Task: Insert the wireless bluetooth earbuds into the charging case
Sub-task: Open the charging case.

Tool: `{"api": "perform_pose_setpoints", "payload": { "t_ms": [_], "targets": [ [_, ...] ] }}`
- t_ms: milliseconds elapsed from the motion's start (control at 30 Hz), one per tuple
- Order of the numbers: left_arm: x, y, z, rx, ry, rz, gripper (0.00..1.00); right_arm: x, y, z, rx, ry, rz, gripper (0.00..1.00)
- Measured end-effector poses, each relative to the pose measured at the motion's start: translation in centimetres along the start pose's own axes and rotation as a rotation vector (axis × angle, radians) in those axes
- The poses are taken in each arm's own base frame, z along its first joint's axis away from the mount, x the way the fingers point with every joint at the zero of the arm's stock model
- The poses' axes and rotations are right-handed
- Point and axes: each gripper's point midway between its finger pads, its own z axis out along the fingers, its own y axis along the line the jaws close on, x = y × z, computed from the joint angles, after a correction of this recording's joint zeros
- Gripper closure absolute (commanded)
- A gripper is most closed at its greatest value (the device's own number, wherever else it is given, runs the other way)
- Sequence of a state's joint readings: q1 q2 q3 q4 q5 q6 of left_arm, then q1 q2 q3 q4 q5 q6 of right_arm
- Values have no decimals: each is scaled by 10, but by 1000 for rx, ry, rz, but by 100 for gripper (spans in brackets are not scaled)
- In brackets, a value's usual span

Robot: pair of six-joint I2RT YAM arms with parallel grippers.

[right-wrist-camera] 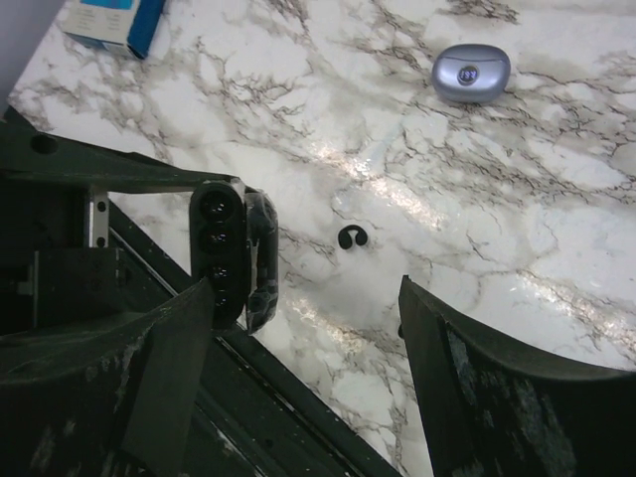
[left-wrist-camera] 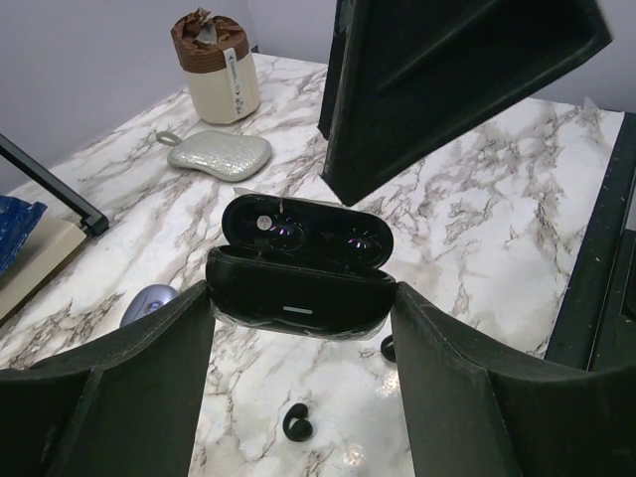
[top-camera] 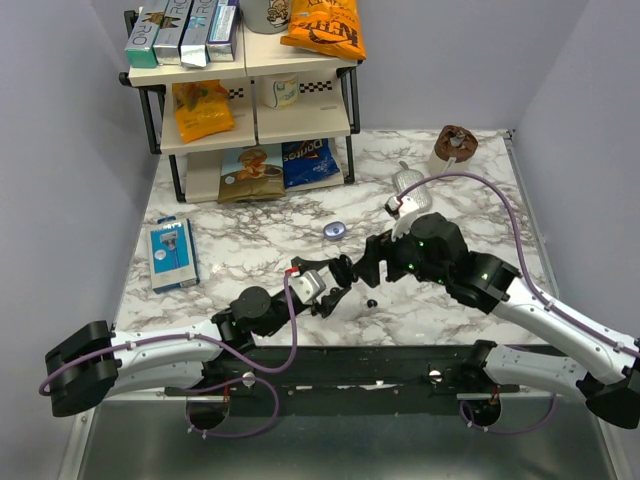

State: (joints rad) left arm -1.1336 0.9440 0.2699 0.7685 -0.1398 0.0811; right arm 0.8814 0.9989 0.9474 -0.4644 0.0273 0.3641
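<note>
The left gripper (top-camera: 322, 288) holds the black charging case (top-camera: 318, 280) tight between its two fingers. The fingers press on the two ends of the case, well above the table (top-camera: 250, 250). In the left wrist view the case (left-wrist-camera: 298, 268) has its lid open, and two round holes show inside. I cannot tell if anything sits in them.

The right gripper (top-camera: 352, 268) hangs just beside the case, at about 2 o'clock from it. Its fingers are spread wide and hold nothing. In the right wrist view the bare table shows between them.

One tiny black earbud (top-camera: 372, 302) lies on the table at about 4 o'clock from the case, near it but not touching. The right wrist view shows it (right-wrist-camera: 352, 237) as a small curled shape on the white marble. In the left wrist view it (left-wrist-camera: 296, 424) lies under the case. A second earbud (left-wrist-camera: 388, 348) peeks out by the finger there, partly hidden.

A small shiny purple-grey oval thing (top-camera: 334, 230) lies at 12 o'clock from the case. A blue box (top-camera: 172, 255) lies flat far off at 9 o'clock. A shelf (top-camera: 245, 100) with snack bags stands at 11 o'clock. A brown-topped cup (top-camera: 456, 145) stands far off at 1 o'clock, with a silver pouch (top-camera: 405, 180) near it.
</note>
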Motion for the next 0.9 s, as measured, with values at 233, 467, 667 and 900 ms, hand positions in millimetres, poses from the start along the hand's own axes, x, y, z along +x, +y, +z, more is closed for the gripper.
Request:
{"api": "perform_pose_setpoints", "payload": {
  "t_ms": [233,467,667,900],
  "targets": [
    [0,0,-1,0,-2,-5,100,-2,15,4,-77,4,9,28],
    [-9,1,-2,-4,-34,-12,100,1,16,9,-94,26,40,39],
    [-15,2,-3,-5,-50,-15,100,-1,19,11,-121,28,53,44],
    [-16,1,-3,-4,-54,-23,100,-4,28,13,-173,21,53,55]
  ]
}}
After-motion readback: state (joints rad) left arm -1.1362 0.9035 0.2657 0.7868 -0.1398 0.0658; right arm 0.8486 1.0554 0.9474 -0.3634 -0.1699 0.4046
